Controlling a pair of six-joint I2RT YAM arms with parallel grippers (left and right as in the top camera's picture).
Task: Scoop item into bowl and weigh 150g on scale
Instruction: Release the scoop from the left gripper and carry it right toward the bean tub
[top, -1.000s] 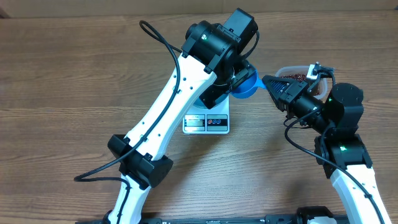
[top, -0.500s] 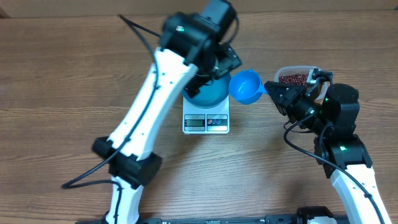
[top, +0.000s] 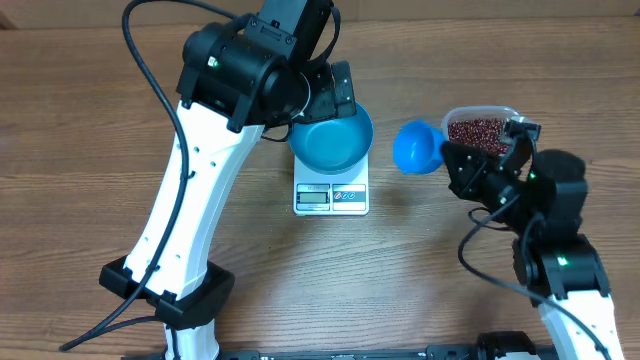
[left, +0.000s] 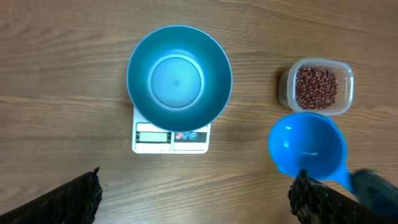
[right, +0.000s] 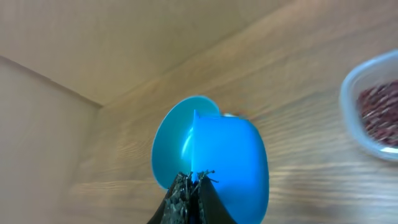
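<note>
Overhead: gripping blue scoop (top: 416, 147) with right pincer (top: 447, 158), beans (top: 480, 130) just right of it; left pincer (top: 322, 95) released, farther off.

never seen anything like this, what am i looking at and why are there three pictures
These are two white robot arms at a wooden table, each ending in a two-finger gripper. One picture looks down from above; the other two come from a small camera on each wrist. On the table a blue bowl sits on a small white scale, and it looks empty. Off to one side stands a clear tub of red-brown beans. The right gripper is shut on the handle of a blue scoop, also empty. The left gripper is open, up over the table, holding nothing.
</note>
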